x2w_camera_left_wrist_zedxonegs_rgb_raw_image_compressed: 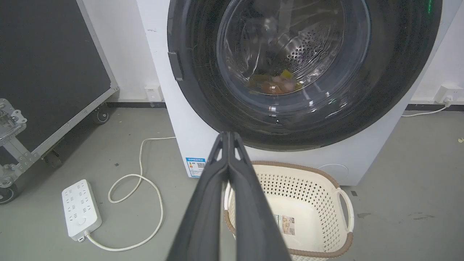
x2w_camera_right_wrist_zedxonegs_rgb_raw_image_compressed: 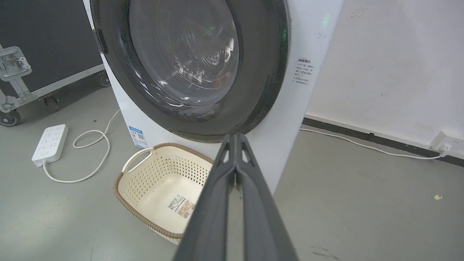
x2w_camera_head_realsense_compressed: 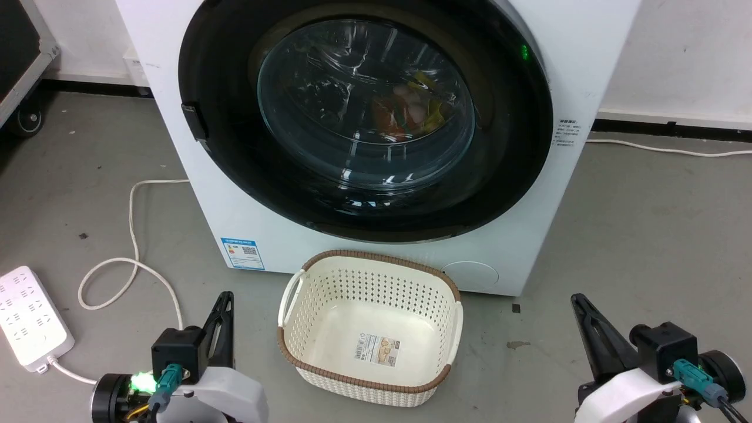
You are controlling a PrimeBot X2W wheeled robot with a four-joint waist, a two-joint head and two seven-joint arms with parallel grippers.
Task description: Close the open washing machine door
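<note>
Two grippers: both clenched tight with nothing in them. The left gripper (x2w_camera_head_realsense_compressed: 226,301) is low at the left and the right gripper (x2w_camera_head_realsense_compressed: 578,302) low at the right, both over the floor and well back from the machine.
Door: the washing machine door (x2w_camera_head_realsense_compressed: 364,117) sits on the front of the washing machine (x2w_camera_head_realsense_compressed: 247,223) and looks flush against it all round (can't tell if the latch has actually clicked).
Which way: up and ahead of both grippers, facing them square on. It's round, so there's no real long axis to line up with.
Handle side: the dark tab (x2w_camera_head_realsense_compressed: 194,120) is on the door's left rim, so I'd guess that's the free edge, which makes the left gripper the nearer one.
In the way: a basket (x2w_camera_head_realsense_compressed: 305,282) on the floor between the two grippers, just in front of the machine.
Next, my guess: if anything's left to do, a firm push on the left rim with the gripper kept clenched, reaching over the basket.
Risk: the rim is glossy, so the tip could slide.
</note>
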